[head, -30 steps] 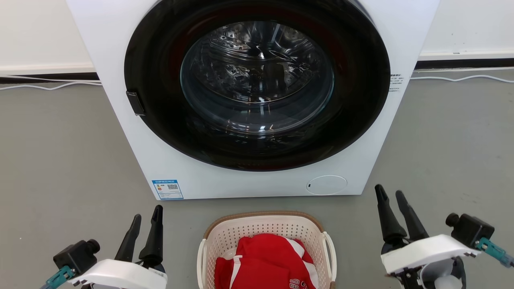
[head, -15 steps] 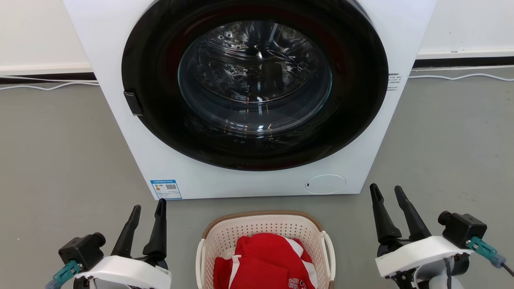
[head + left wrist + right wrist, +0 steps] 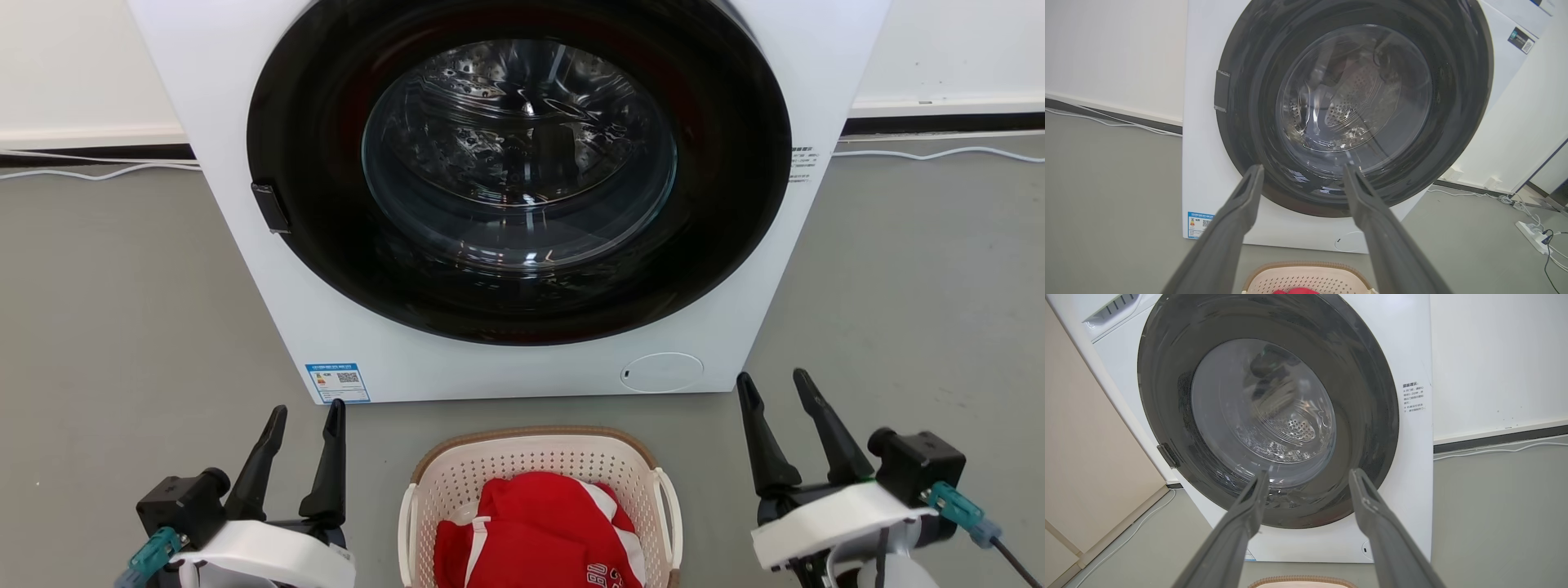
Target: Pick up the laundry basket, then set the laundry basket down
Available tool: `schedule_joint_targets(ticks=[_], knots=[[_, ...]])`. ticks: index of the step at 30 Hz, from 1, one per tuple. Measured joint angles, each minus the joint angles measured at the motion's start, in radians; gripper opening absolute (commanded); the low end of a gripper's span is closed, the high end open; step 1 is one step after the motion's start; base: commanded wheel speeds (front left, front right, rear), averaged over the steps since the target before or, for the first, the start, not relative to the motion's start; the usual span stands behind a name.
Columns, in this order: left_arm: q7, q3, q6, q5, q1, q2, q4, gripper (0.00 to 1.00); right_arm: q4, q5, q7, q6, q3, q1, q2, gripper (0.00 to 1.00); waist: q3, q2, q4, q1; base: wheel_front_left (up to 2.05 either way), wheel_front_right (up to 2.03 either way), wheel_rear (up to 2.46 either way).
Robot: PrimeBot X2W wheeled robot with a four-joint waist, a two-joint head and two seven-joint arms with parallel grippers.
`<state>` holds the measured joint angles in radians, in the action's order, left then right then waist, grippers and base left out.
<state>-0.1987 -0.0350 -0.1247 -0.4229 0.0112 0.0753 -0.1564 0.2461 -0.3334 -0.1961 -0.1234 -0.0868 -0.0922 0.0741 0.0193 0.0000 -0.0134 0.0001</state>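
Cream perforated laundry basket (image 3: 535,478), tan woven-look rim, white side handles, upright on floor, holding red cloth

Left gripper (image 3: 1303,168): we note both dark fingers (image 3: 1229,228) rising from the bottom edge, spread apart, nothing between them. Behind them stands a white washer (image 3: 1202,163), its round dark door (image 3: 1453,102) shut and the perforated drum visible through the glass. A blue label (image 3: 1200,223) sits at the washer's lower corner. The laundry basket (image 3: 1306,277) is on the grey floor (image 3: 1106,204) near the washer, with red cloth (image 3: 1296,291) inside.
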Motion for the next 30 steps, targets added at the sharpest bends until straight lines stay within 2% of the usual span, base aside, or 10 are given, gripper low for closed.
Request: schedule_joint_targets(ticks=[17,30], knots=[[-0.052,-0.002,0.000,0.178,0.019,0.011,0.006,1.00,-0.002,0.200,-0.049,0.000,-0.012,-0.037,-0.001,1.00,0.006,0.0000,-0.012,0.0000,0.00,0.00,0.00],[-0.057,-0.002,0.000,0.188,0.019,0.012,0.007,1.00,0.002,0.211,-0.052,0.000,-0.010,-0.036,-0.008,1.00,0.005,0.0000,-0.015,0.0000,0.00,0.00,0.00]])
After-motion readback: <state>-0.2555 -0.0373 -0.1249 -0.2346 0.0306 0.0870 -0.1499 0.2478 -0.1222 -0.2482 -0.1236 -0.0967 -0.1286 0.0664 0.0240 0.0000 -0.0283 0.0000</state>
